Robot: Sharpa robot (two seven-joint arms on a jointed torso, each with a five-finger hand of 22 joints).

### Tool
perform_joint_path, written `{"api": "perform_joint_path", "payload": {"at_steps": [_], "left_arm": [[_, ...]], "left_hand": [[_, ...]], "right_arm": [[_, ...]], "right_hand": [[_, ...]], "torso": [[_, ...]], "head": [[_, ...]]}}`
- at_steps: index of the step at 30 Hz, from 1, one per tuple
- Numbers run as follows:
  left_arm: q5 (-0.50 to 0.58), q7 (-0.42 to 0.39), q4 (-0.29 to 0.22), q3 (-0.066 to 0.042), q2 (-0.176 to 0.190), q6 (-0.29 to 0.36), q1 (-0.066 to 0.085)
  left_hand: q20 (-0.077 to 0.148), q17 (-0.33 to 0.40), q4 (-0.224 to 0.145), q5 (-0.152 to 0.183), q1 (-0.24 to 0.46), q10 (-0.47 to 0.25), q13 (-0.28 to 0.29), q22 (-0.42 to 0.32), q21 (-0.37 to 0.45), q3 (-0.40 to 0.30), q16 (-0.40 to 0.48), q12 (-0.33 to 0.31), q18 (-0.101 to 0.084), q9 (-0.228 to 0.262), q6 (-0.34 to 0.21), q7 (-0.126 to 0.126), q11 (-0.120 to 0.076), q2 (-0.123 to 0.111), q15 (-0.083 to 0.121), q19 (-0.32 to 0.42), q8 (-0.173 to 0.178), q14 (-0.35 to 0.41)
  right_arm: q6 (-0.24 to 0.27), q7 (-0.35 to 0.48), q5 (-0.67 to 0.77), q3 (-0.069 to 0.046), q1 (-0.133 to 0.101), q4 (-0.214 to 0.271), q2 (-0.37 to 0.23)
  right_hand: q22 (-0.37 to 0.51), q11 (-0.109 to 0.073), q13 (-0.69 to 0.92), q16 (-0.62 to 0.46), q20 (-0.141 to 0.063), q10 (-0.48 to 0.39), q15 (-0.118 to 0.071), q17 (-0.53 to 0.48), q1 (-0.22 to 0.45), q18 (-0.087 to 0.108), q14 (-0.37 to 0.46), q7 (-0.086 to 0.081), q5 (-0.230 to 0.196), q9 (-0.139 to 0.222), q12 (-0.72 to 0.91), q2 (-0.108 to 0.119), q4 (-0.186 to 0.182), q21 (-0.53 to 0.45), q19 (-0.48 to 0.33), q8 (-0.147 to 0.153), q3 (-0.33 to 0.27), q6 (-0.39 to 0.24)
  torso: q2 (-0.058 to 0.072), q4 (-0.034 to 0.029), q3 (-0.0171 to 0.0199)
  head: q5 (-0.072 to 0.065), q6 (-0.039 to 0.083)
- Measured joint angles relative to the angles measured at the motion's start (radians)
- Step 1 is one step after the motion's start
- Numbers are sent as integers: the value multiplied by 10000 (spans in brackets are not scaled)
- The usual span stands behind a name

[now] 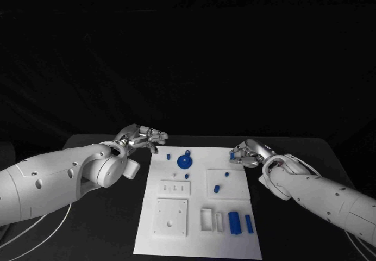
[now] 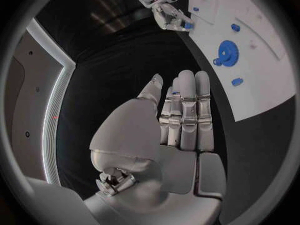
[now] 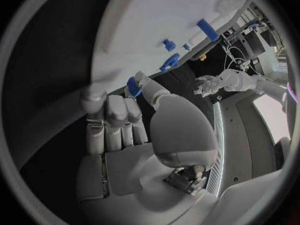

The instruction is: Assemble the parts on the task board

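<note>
Blocks [image 1: 234, 221] lie nearest; my right hand [image 1: 245, 156] pinches a blue peg [image 1: 233, 156] to seat next, left hand [image 1: 143, 136] empty, fingers straight.

Bare table [image 1: 102, 217] flanks the task board [image 1: 196, 239]; blue parts [image 1: 185, 161] dot it.

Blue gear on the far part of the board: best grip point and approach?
Judging from the head view, take the blue gear by its toothed rim, coming down from above. It lies flat on the white board, so its sides are low; a small blue tab sticks out at its far edge, so pinch across the rim away from that.
</note>
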State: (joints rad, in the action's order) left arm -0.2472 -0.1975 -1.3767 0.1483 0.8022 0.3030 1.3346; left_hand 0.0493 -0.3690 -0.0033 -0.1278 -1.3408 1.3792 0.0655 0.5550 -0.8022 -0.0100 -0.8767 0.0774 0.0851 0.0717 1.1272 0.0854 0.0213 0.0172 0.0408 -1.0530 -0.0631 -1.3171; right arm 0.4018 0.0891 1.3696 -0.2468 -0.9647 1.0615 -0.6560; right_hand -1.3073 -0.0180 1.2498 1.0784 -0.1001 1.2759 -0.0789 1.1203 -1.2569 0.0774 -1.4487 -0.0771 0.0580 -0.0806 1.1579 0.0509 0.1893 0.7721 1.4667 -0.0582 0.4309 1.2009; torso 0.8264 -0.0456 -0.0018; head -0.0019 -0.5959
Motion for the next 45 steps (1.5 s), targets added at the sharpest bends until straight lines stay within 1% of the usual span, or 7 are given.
{"api": "perform_joint_path", "payload": {"at_steps": [8, 21, 22, 25, 27, 35, 45], "left_arm": [[-1043, 1131, 101, 1, -418, -1024, 113], [-2002, 3647, 624, -18, -1491, -1541, 286], [-2042, 3841, 627, -18, -1546, -1535, 287], [-2181, 4389, 678, -19, -1720, -1509, 288], [-2279, 4679, 719, -19, -1813, -1477, 289], [-2612, 5332, 829, -23, -2034, -1322, 293], [-2867, 5635, 826, -23, -2104, -1083, 295]], "left_hand": [[383, -1052, 623, -1076, 939, 883, 410, 559, -699, 189, -1451, 629, -159, 239, 387, -238, -317, 273, 251, -30, 0, 287], [530, -1589, 957, 3, 1622, 871, 1362, 1094, -1192, 522, -1728, 1152, -157, 974, 682, -370, -435, 64, 432, -28, 1, 110], [548, -1626, 999, -118, 1658, 871, 1408, 1119, -1192, 504, -1728, 1182, -157, 1102, 770, -402, -435, 28, 432, -10, 1, 110], [624, -1884, 974, -2398, 1786, 877, 1666, 1245, -1279, 410, -1997, 1508, -319, 1922, 1073, -605, -582, -30, 528, 164, -115, 149], [633, -1981, 1012, -2678, 1917, 863, 1805, 1330, -1308, 314, -2107, 1646, -317, 2649, 1107, -640, -596, -140, 520, 221, -116, 241], [598, -2002, 2146, -415, 2479, 862, 2054, 1482, -1308, -424, -2108, 1742, -317, 4197, 890, -568, -594, -1140, 486, 257, -63, 275], [598, -1960, 2583, -183, 2423, 861, 2112, 1568, -1308, -582, -2108, 1791, -316, 4611, 854, -603, -593, -1370, 485, 257, -62, 275]], "right_arm": [[-340, -584, 299, -73, -435, 1288, -297], [-1029, -1466, 1397, -73, -695, 2572, 219], [-1056, -1503, 1505, -62, -704, 2592, 280], [-1110, -1616, 1861, 6, -741, 2625, 449], [-1128, -1680, 2099, 64, -767, 2644, 553], [-1136, -1878, 2681, 263, -875, 2677, 934], [-1175, -2096, 2985, 481, -971, 2682, 1141]], "right_hand": [[0, 1, 17, 0, -71, 0, -35, 34, -21, -1, 36, -1, -47, 0, -48, 22, -134, -25, 0, -6, -68, 3], [0, -2, 27, 0, -71, 3, -70, 83, -110, -3, 1, 1, -47, 0, -87, 113, -252, -25, 1, -13, 26, 5], [0, -18, 27, 0, -71, 20, -70, 85, -110, -2, 1, 1, -48, 0, -87, 113, -254, -25, 1, -14, 28, 5], [0, -35, 27, 0, -70, 37, -69, 85, -110, -3, 1, 10, -48, 0, -87, 113, -255, -25, 0, -14, 29, 15], [0, -35, 27, 0, -70, 37, -69, 100, -110, -3, 1, 10, -48, 0, -87, 113, -267, -25, 0, -15, 40, 15], [0, -35, 26, 0, -70, 37, -69, 141, -121, -3, 0, 12, -70, 0, -87, 126, -323, -24, 0, -17, 97, 18], [-1, -34, 25, 0, -69, 36, -68, 141, -120, -4, 0, 18, -78, 1, -87, 127, -326, -24, 0, -20, 100, 24]], "torso": [[-83, 30, -22], [-313, 70, -59], [-321, 74, -60], [-349, 74, -72], [-366, 74, -74], [-389, 74, -80], [-387, 63, -99]], "head": [[-1, 66], [167, -52], [168, -63], [154, -91], [146, -106], [116, -125], [105, -124]]}}
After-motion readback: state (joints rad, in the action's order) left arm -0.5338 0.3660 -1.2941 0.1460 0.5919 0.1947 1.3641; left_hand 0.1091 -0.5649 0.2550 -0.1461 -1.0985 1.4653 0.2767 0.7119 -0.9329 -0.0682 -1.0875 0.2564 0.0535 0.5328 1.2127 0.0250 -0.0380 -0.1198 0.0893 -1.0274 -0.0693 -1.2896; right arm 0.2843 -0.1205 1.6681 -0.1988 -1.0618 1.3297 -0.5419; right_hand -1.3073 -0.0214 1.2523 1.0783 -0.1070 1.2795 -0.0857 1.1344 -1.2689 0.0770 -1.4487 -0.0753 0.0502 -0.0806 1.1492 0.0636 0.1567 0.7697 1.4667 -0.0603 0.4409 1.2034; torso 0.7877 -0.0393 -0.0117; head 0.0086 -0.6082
